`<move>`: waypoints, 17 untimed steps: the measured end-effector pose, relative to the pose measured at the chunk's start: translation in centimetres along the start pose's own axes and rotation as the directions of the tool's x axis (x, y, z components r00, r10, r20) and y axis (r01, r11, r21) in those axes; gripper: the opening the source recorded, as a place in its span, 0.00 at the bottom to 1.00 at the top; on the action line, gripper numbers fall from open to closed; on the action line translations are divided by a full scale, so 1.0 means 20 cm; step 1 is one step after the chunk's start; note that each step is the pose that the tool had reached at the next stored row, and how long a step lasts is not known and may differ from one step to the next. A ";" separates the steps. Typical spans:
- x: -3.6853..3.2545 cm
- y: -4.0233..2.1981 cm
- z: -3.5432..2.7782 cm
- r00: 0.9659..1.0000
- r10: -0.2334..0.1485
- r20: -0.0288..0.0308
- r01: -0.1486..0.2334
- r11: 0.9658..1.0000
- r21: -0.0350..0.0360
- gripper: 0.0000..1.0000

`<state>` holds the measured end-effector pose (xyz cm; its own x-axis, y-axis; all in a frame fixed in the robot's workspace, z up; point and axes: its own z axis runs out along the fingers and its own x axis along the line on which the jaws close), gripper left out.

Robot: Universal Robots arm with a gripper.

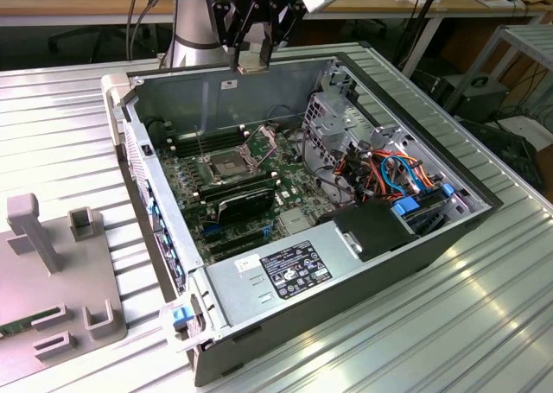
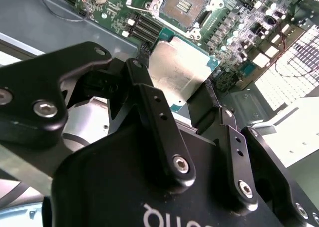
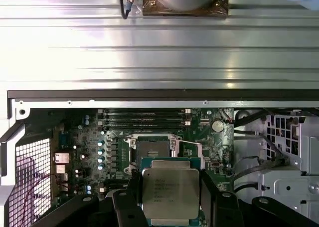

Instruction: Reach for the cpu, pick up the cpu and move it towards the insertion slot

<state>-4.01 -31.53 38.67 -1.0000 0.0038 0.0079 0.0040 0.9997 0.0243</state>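
My gripper (image 1: 252,58) hangs above the back wall of the open computer case (image 1: 216,82), shut on the cpu (image 1: 252,62). In both wrist views the cpu (image 2: 177,70) (image 3: 170,187) shows as a flat square chip with a silver-tan face and a green rim, clamped on two opposite edges between the black fingers (image 2: 142,85) (image 3: 130,199). The insertion slot (image 1: 226,163) is a metal-framed socket on the green board, its latch frame open. It lies below and just beyond the held chip in both wrist views (image 2: 183,6) (image 3: 149,149).
Inside the case are long black memory slots (image 1: 207,140), a black finned card (image 1: 246,199), a drive cage (image 1: 346,121), coloured cables (image 1: 389,173) and a power supply (image 1: 285,268). A grey fixture with plastic blocks (image 1: 52,263) sits at the exterior view's left on the ribbed metal table (image 1: 484,307).
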 end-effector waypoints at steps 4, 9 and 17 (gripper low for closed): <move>0.029 0.010 0.006 1.000 0.000 0.000 0.000 1.000 0.000 0.55; 0.042 0.038 0.011 1.000 0.000 0.000 0.000 1.000 0.000 0.55; 0.042 0.068 0.017 1.000 0.000 0.000 0.000 1.000 0.000 0.55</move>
<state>-4.85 -30.16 38.37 -1.0000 0.0039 0.0079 0.0041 0.9997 0.0243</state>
